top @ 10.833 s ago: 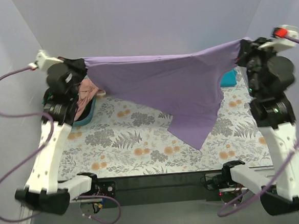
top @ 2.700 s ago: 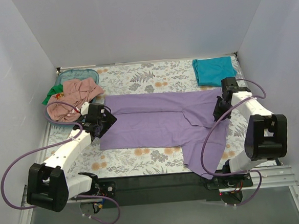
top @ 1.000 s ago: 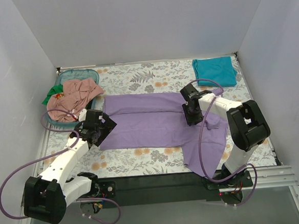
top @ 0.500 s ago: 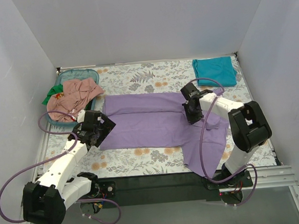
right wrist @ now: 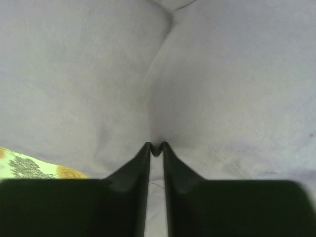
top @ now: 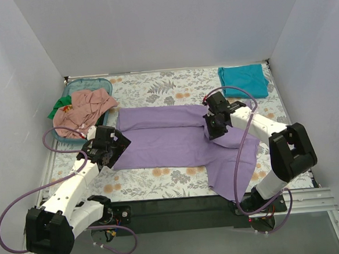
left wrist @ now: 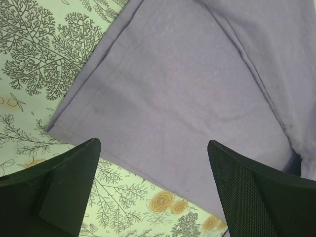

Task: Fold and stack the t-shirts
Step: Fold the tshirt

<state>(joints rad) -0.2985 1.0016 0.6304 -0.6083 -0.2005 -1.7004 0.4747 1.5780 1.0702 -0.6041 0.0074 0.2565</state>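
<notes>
One shirt is in hand, the purple shirt (top: 176, 135), spread across the middle of the bench (top: 155, 93) with its right part trailing toward the near edge. To fold it well, the pinched cloth should probably be lifted only enough to clear the layer beneath, then carried straight across so the crease runs true (a low drag would likely bunch the body). The right jaws are pressed almost together on a small ridge of purple cloth near the shirt's right end. The left jaws are spread wide and hold nothing, poised over the near-left hem corner. A teal shirt (top: 243, 80) lies folded far right, and a pink shirt (top: 82, 110) is heaped on the basket (top: 88, 81).
</notes>
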